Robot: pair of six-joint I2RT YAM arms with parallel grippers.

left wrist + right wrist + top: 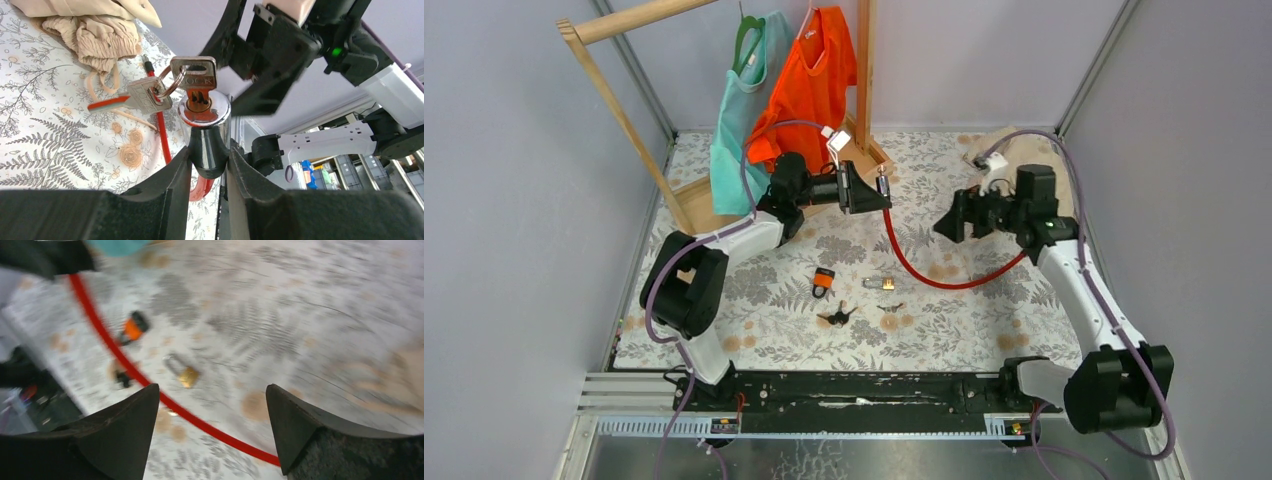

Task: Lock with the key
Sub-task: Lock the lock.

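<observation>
My left gripper (879, 188) is shut on the black-and-chrome head of a red cable lock (206, 131) and holds it above the table. A silver key (195, 80) sits in its keyhole, with a second key (145, 96) hanging on the ring. The red cable (924, 268) loops down across the cloth and shows in the right wrist view (150, 385). My right gripper (946, 224) is open and empty, in the air to the right of the lock head, jaws facing it. The right wrist view is blurred.
An orange padlock (824, 280), a brass padlock (879, 283), a black key bunch (837, 317) and a small key (890, 308) lie on the floral cloth. A wooden rack (624, 110) with teal and orange shirts stands at the back left. Beige cloth (1024, 150) lies at the back right.
</observation>
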